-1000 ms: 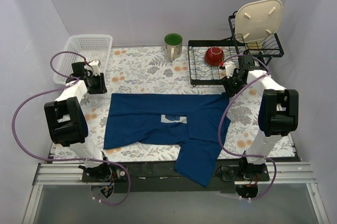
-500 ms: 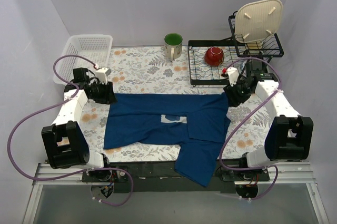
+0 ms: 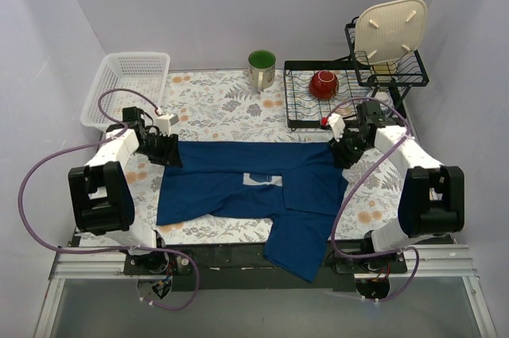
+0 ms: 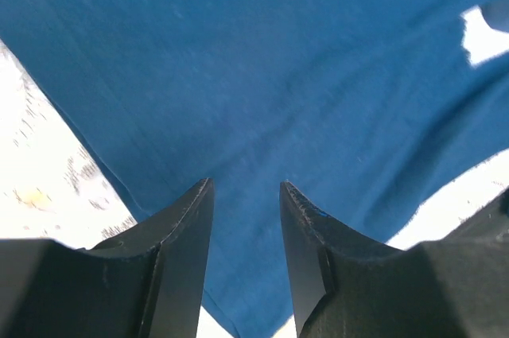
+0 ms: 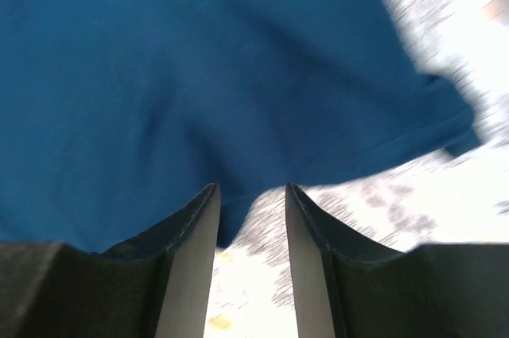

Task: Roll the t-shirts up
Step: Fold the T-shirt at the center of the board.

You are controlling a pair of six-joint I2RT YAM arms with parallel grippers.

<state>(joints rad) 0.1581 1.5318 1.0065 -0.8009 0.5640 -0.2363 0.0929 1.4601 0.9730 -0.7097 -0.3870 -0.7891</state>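
The navy-blue t-shirt (image 3: pixel 238 183) lies folded flat across the flowered table, its small white print (image 3: pixel 261 180) near the middle and one part hanging over the near edge. My left gripper (image 3: pixel 170 150) is open just over the shirt's far left corner; in the left wrist view the blue cloth (image 4: pixel 262 67) fills the picture between and beyond the jaws (image 4: pixel 245 188). My right gripper (image 3: pixel 340 153) is open at the shirt's far right corner; in the right wrist view its jaws (image 5: pixel 251 192) straddle the cloth's edge (image 5: pixel 199 75), with tablecloth showing between them.
A white basket (image 3: pixel 127 83) stands at the far left. A green mug (image 3: pixel 261 67) stands at the back middle. A black wire dish rack (image 3: pixel 306 99) holds a red bowl (image 3: pixel 324 83), and a cream board (image 3: pixel 388 29) leans in a second rack at the far right.
Both arms have swung inward toward the shirt's far corners: the left gripper moved right and nearer, the right gripper moved left. The shirt has not moved.
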